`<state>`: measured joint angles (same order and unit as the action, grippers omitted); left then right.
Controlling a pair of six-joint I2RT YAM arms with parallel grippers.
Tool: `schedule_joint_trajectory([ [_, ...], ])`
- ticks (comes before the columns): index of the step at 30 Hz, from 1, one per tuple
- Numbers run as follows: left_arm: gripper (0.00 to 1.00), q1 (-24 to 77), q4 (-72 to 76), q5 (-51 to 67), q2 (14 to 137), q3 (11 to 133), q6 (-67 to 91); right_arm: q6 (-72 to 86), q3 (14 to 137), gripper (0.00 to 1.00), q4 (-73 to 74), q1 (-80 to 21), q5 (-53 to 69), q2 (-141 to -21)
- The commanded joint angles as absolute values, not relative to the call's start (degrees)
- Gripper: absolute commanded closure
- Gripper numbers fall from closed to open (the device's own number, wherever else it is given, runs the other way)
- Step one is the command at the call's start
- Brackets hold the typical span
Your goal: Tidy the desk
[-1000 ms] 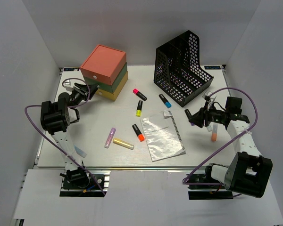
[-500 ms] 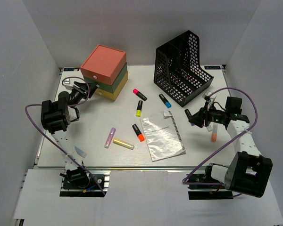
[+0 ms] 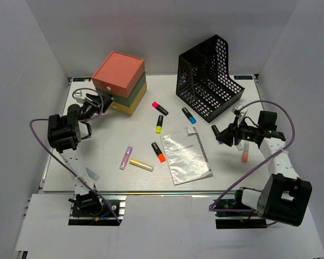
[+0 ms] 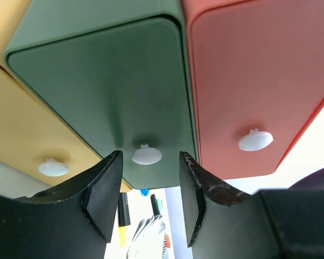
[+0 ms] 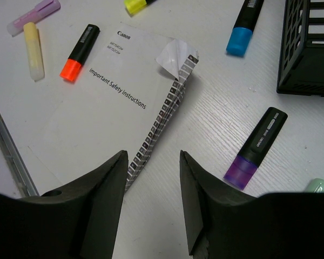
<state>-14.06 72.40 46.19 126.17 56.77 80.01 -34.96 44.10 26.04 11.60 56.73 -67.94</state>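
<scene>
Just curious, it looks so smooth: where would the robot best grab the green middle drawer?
By the small white knob on the front of the green drawer, approached head-on with one finger either side. The face is flat and smooth; only the knob protrudes.

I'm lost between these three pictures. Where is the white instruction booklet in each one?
Top external: the booklet lies flat on the desk, right of centre, towards the near edge.
Right wrist: the booklet fills the left middle, with one corner curled up.
Left wrist: not clearly in it. The drawer box fills the view, and a pale scrap at the bottom is too small to tell.
Shared landmark: the orange highlighter beside the booklet, in the top and right wrist views.
</scene>
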Motion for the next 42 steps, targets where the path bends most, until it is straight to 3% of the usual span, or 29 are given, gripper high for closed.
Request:
schedule_joint_trajectory([
  [1,0.44,-13.28,71.72,45.97,125.77,57.92,79.45,-35.68,45.7,0.51,26.1,11.51,57.13,-67.94],
  [14,0.54,-13.27,67.68,45.79,125.16,58.36,78.05,-35.68,45.7,0.51,26.1,11.69,56.87,-68.03],
  [26,0.73,-13.27,67.41,45.7,122.87,55.82,78.05,-35.68,45.7,0.51,26.1,11.69,56.87,-67.76],
  [42,0.73,-16.25,69.18,47.11,114.53,43.25,76.29,-35.6,45.53,0.51,26.02,11.78,56.95,-67.24],
])
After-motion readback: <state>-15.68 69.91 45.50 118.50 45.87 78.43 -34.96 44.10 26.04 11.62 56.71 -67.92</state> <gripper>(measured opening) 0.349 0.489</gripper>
